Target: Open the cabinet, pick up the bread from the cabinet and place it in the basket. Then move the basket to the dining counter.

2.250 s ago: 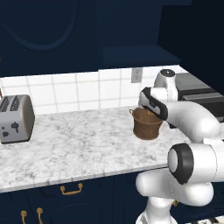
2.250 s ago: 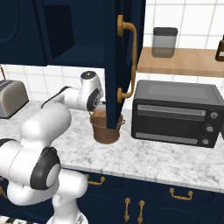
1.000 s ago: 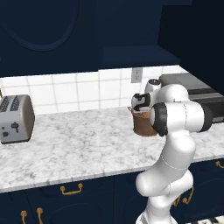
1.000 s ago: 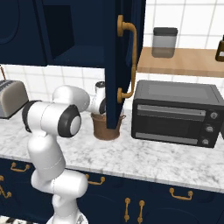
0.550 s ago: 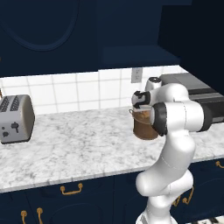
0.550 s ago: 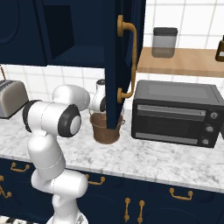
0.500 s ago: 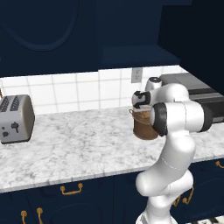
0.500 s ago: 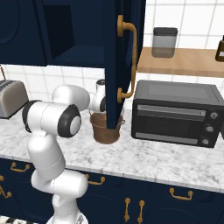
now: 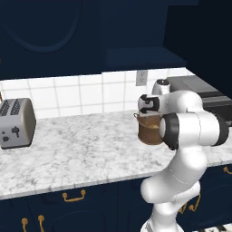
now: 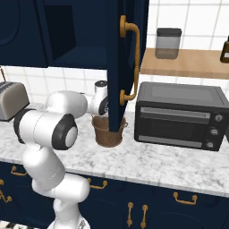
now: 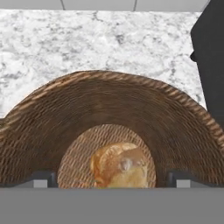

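One item of the task looks done: the bread (image 11: 120, 166) lies on the floor of the basket (image 11: 109, 118), which stands on the marble worktop (image 9: 81, 149) beside the oven (image 10: 179, 116). Pincer (image 11: 111, 179) spread wide over the basket mouth, holding nothing. Cabinet (image 10: 127, 62) door open. Next, by my reading: grip the basket rim, carry it to the dining counter.

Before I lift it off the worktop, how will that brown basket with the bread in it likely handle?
The basket looks stiffly woven, so it should probably hold its shape. It narrows toward the base, so it may tip if nudged near the rim. The bread lies loose on its floor and could slide.
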Robot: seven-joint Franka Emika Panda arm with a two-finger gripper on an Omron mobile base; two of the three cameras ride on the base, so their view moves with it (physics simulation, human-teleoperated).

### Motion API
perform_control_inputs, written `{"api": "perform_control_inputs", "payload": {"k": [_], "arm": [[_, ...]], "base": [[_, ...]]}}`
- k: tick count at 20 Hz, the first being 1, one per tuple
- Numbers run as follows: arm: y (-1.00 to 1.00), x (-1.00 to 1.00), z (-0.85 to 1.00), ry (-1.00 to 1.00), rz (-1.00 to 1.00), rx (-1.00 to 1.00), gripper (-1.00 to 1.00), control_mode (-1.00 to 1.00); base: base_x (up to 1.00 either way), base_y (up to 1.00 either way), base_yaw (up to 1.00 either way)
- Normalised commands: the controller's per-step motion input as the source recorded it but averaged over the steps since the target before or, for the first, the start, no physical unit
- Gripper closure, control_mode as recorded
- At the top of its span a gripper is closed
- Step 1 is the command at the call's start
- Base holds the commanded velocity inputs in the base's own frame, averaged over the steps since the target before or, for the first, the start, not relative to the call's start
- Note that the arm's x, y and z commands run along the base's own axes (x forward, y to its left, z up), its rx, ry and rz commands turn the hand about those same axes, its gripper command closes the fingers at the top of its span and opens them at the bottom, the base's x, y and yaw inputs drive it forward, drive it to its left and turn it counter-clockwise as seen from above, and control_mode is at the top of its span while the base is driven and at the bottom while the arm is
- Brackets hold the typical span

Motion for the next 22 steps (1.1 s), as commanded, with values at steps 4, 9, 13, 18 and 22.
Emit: {"api": "perform_control_inputs", "payload": {"k": [4, 9, 13, 18, 22], "arm": [[0.61, -0.57, 0.3, 0.0, 0.08, -0.1, -1.0, -1.0], [0.59, -0.16, 0.0, 0.0, 0.09, -0.14, -1.0, -1.0], [0.26, 0.08, -0.19, 0.11, 0.07, -0.1, -1.0, -1.0], [0.0, 0.11, -0.34, 0.09, 0.04, -0.07, -1.0, -1.0], [-0.04, 0.0, -0.36, 0.01, 0.02, -0.08, -1.0, -1.0]], "base": [[0.0, 0.0, 0.0], [0.0, 0.0, 0.0], [0.0, 0.0, 0.0], [0.0, 0.0, 0.0], [0.0, 0.0, 0.0]]}}
